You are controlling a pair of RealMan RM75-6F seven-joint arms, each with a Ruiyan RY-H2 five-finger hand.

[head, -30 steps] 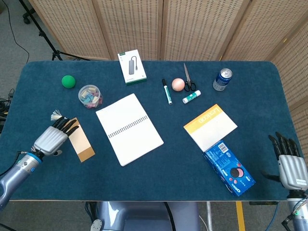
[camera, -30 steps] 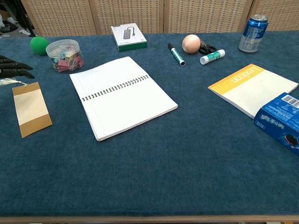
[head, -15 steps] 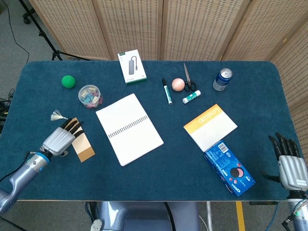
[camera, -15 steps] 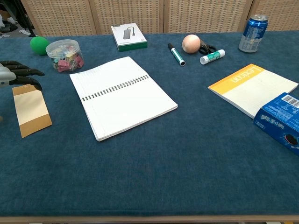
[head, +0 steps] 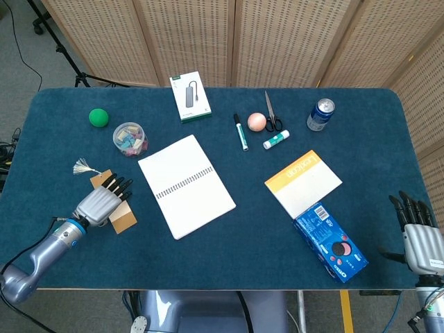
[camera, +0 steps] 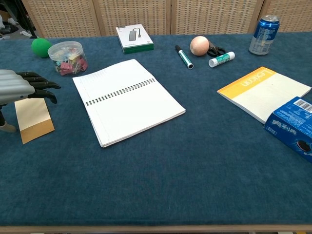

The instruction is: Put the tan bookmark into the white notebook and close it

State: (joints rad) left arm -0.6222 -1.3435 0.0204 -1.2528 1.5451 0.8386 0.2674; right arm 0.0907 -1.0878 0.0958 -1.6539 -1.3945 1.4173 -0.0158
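Note:
The white spiral notebook (head: 186,185) (camera: 126,100) lies open and flat in the middle of the table. Left of it lies the tan bookmark (head: 125,217) (camera: 34,119), its white tassel (head: 82,166) pointing to the far left. My left hand (head: 104,201) (camera: 22,87) is stretched over the bookmark's middle and upper part with fingers extended, holding nothing; whether it touches the bookmark I cannot tell. My right hand (head: 420,236) stands open at the table's front right corner, far from both, and shows only in the head view.
A jar of clips (head: 130,138) and a green ball (head: 99,116) sit behind the bookmark. At the back lie a boxed hub (head: 190,96), marker (head: 240,132), peach ball (head: 257,121), scissors (head: 271,112), glue stick (head: 276,139) and can (head: 320,114). A yellow notepad (head: 303,182) and blue cookie box (head: 331,241) lie right.
My left hand has moved right and down from the bookmark's left edge to over its middle. The bookmark, notebook and right hand have not moved.

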